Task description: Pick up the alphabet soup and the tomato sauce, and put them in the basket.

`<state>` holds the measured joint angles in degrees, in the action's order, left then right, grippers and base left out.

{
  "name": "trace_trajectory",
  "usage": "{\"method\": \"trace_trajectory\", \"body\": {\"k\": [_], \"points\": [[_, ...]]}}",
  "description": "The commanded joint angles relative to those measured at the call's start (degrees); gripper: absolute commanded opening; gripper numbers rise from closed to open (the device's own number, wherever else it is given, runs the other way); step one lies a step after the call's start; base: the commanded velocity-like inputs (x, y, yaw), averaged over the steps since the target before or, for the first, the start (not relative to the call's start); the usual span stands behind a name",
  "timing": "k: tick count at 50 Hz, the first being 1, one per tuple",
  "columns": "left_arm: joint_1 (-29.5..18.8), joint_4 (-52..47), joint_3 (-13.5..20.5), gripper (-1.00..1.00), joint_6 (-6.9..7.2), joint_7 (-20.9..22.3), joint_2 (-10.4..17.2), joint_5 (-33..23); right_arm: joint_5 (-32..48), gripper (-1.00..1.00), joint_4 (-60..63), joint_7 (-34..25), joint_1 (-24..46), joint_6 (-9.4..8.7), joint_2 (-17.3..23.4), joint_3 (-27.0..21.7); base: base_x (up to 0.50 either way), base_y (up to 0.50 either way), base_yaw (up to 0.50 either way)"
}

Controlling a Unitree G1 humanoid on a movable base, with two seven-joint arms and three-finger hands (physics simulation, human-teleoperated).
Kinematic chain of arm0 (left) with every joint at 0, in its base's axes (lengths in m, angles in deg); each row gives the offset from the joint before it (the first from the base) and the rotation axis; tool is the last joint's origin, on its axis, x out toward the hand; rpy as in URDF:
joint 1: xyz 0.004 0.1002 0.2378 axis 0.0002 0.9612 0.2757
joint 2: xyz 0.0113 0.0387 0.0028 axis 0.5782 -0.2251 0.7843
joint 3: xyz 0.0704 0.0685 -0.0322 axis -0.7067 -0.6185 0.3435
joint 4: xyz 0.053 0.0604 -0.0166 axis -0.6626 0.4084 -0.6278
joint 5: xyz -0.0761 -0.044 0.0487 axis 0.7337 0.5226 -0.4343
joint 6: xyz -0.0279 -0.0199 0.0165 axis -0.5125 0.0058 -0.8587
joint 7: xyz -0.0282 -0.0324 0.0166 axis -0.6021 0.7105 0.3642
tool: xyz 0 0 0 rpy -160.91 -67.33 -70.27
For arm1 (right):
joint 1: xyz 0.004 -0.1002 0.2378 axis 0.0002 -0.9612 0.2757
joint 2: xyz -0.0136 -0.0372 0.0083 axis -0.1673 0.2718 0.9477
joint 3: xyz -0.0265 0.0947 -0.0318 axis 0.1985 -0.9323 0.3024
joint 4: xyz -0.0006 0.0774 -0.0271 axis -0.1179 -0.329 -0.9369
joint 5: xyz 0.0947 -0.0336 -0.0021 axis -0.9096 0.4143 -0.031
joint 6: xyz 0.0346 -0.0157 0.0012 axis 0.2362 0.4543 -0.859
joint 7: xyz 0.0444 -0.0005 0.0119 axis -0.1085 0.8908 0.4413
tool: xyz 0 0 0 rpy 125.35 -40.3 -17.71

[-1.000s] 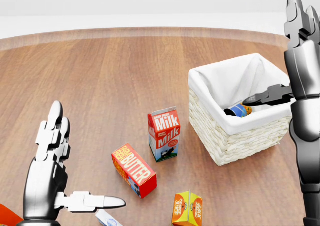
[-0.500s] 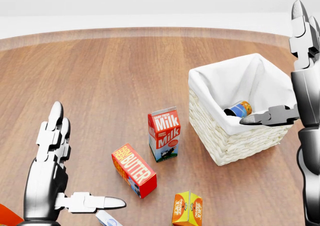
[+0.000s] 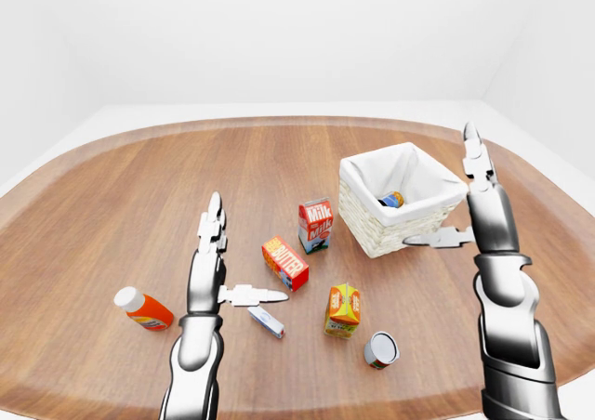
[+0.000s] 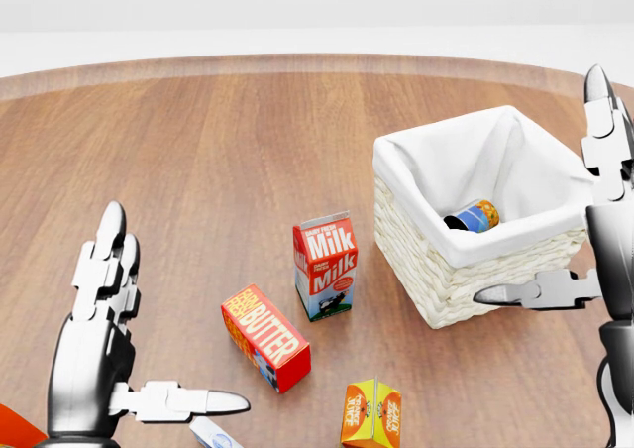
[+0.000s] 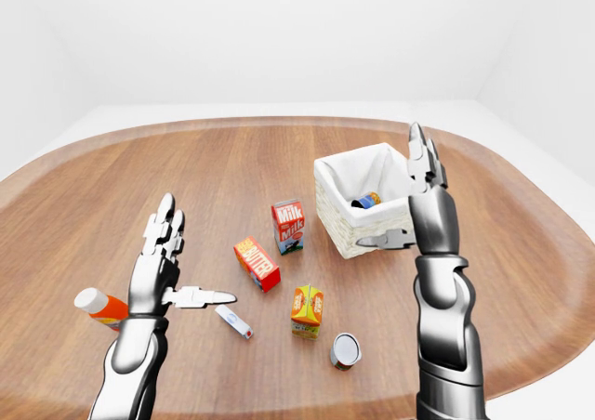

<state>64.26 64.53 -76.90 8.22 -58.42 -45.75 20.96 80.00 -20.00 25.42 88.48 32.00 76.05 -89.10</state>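
My right hand (image 4: 584, 240), fingers spread and empty, has dropped lower beside the basket (image 4: 475, 270); 1 can (image 4: 474, 215) lies inside. Left hand (image 4: 109, 339) stays open.

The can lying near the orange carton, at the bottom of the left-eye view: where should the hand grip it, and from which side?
The can lies tipped over on the table, one round end facing the camera. Probably best to grip its curved side wall, coming down from above with fingers across the body. The right hand is open and nearer. The orange carton stands close at its left, so approach from the right.
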Motion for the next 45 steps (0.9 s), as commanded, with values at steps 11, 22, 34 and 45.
{"method": "trace_trajectory", "body": {"k": [11, 22, 34, 45], "points": [[-0.21, 0.20, 0.29, 1.00, 0.00, 0.04, 0.02, 0.51, -4.96, 1.00, 12.88, -5.88, -11.76, 0.00, -6.54, -2.39, 0.00, 0.00, 0.00], [-0.27, 0.41, 0.33, 1.00, 0.00, 0.05, 0.05, 0.52, -6.46, 1.00, 15.27, -8.20, -15.40, 0.00, -8.98, -3.46, 0.00, 0.00, 0.00], [-0.07, 0.25, 0.23, 1.00, 0.00, 0.08, 0.04, 0.36, -7.83, 1.00, 18.45, -10.64, -20.63, 0.00, -12.44, -3.28, 0.00, 0.00, 0.00], [0.16, 0.12, 0.04, 1.00, 0.00, 0.02, 0.02, 0.14, -8.84, 1.00, 18.98, -12.10, -23.37, 0.00, -14.43, -3.86, 0.00, 0.00, 0.00]]}}
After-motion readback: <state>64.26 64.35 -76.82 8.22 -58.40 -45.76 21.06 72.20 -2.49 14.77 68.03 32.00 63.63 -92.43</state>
